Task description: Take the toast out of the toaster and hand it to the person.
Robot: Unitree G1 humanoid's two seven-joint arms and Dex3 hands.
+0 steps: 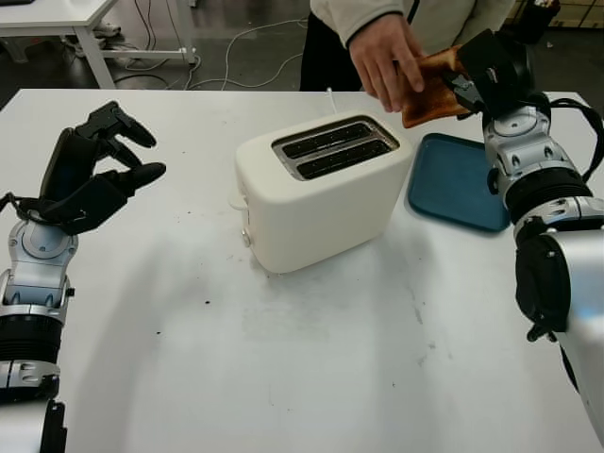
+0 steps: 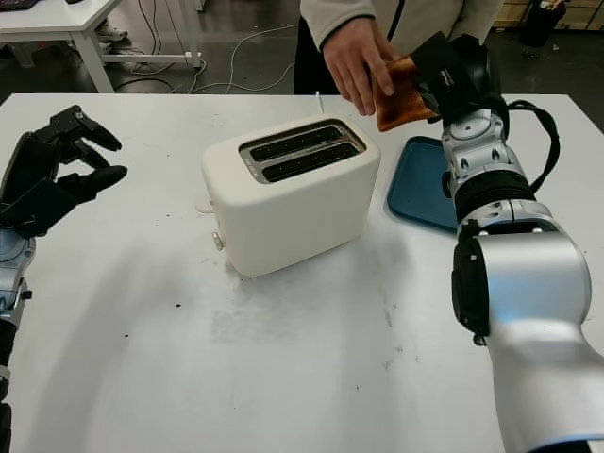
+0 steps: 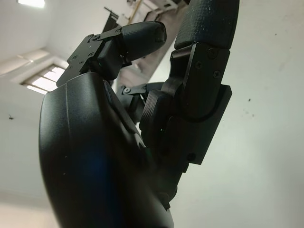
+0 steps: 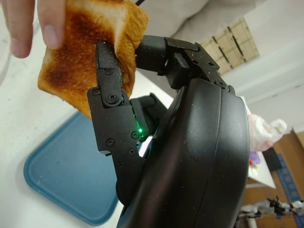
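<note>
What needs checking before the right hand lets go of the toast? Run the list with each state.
1. Right hand gripping the toast: ok, fingers clamp the slice.
2. Person's hand on the toast: ok, fingertips touch the slice in the right wrist view.
3. Person's grip firm enough to hold the slice alone: cannot tell.
4. Landing spot if it slips: ok, the blue tray lies under and beside the handover.
5. Toaster clear of the handover: ok, both slots look empty.
6. Left hand out of the way: ok, open, raised over the table's far left.
</note>
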